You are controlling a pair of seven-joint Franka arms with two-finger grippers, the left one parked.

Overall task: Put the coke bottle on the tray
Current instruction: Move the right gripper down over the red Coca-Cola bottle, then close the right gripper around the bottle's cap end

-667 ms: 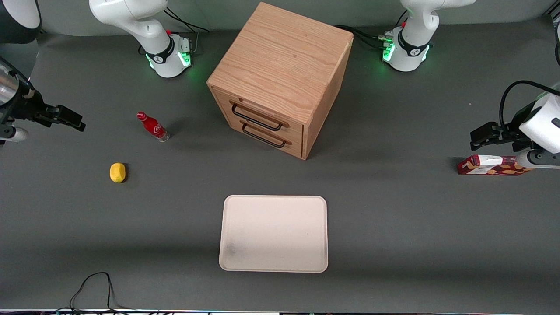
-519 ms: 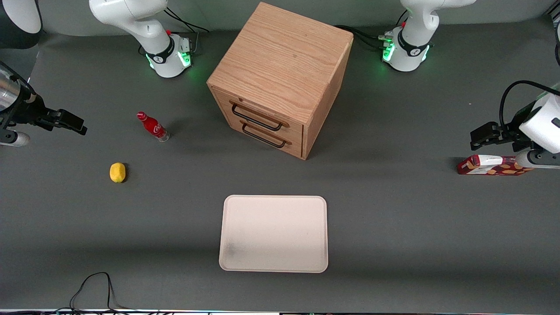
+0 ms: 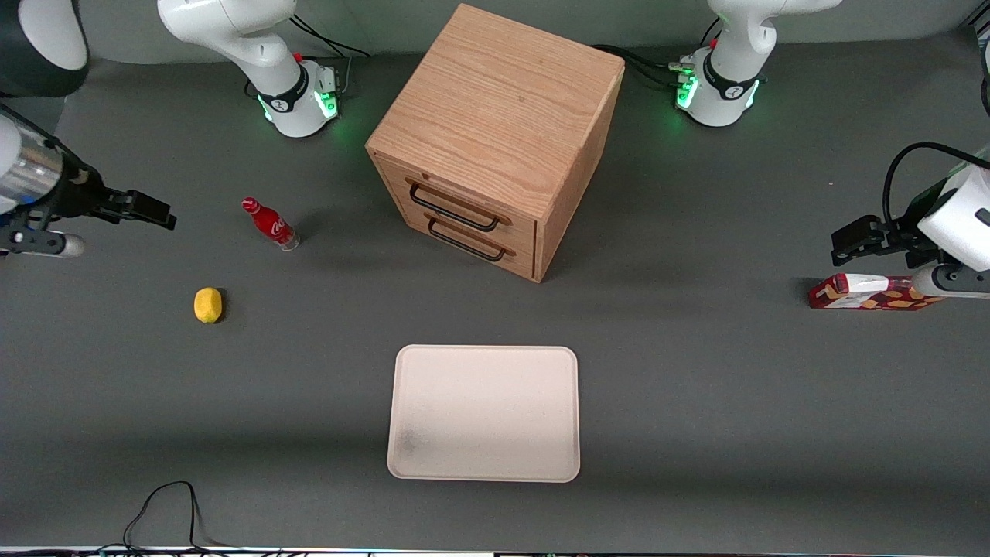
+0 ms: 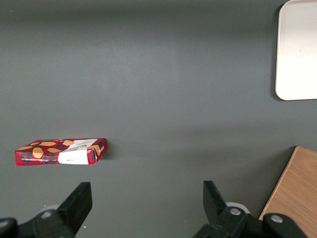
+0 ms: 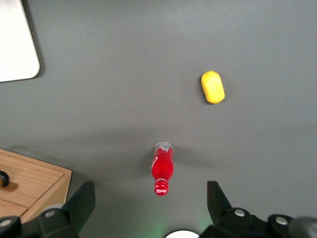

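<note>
The coke bottle [image 3: 271, 223], small and red with a red cap, stands upright on the grey table between the wooden cabinet and the working arm's end. It also shows in the right wrist view [image 5: 162, 169]. My gripper [image 3: 158, 213] is open and empty, high above the table, off to the side of the bottle toward the working arm's end. In the right wrist view the gripper [image 5: 151, 208] has its fingers spread wide, with the bottle's cap between them lower down. The pale cream-pink tray [image 3: 484, 412] lies flat, nearer the front camera than the cabinet; its corner shows in the wrist view [image 5: 17, 44].
A wooden drawer cabinet [image 3: 495, 139] with two black handles stands in the middle. A yellow lemon [image 3: 207, 305] lies nearer the front camera than the bottle, also in the wrist view [image 5: 212, 87]. A red snack box [image 3: 870, 292] lies at the parked arm's end.
My gripper has moved sideways toward the bottle and the cabinet. The bottle, lemon and tray have not moved.
</note>
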